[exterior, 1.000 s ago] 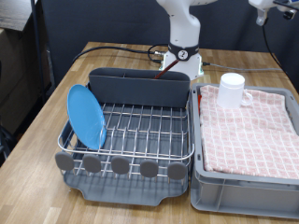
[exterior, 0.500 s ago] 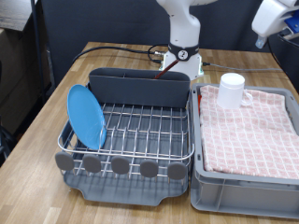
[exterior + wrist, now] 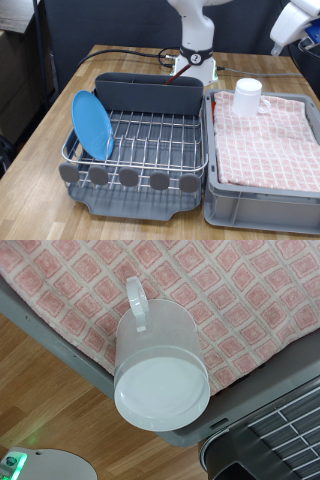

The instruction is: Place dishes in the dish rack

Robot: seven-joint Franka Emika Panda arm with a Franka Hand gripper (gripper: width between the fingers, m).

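Exterior view. A wooden bench is recorded, carrying two units side by side. The dish rack, a silver wire grid with grey round feet, a dark caddy along its far side and a drip tray beneath, is set toward the bench's left edge. A light-blue plate is already stood on edge in the rack's left slots. A grey bin is set just beside the rack, toward the bench's right edge, lined with a red-and-white checked cloth. A white cup is stood on the cloth at the bin's far-left corner. No spoon is seen. The arm's white body is entered at the upper right, well above the cup; the gripper itself is only partly shown, and its fingers are spread.

Wrist view. The cup is looked down upon, its flat round base uppermost, so it is judged inverted; its loop handle is laid over the cloth. The bin rim, the bench and a corner of the rack are included. No fingers are visible.

Handling, as judged: the cup is rigid, light, smooth-glazed and breakable; the handle or the opposing side walls are the likely holds.
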